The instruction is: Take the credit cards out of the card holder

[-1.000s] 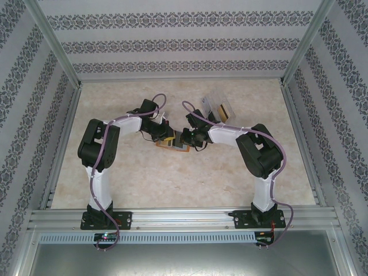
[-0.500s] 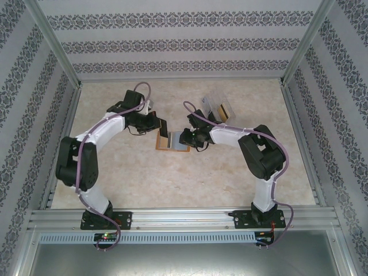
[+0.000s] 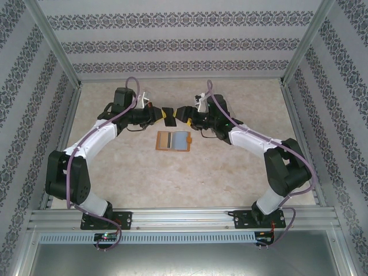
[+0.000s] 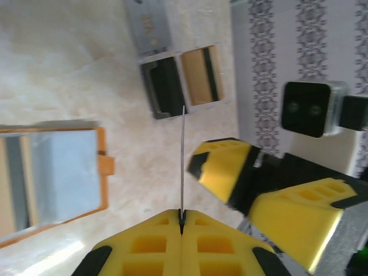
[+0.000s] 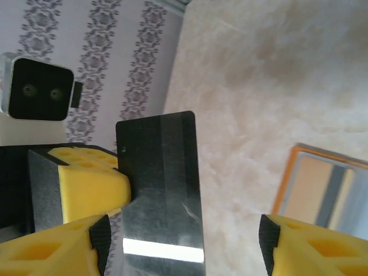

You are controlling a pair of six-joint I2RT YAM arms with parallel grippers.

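Black credit card (image 5: 161, 184) is lifted clear of the card holder (image 3: 173, 141), clamped in the left claw (image 4: 181, 217). The right claw (image 3: 185, 112) has spread apart, seemingly to take it.

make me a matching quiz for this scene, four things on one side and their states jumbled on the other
1 left claw
2 right claw
3 card holder
4 clear box

a lying open on the table
b jaws wide apart
c has a gold card inside
d shut on the dark card

Pairs: 1-d, 2-b, 3-a, 4-c
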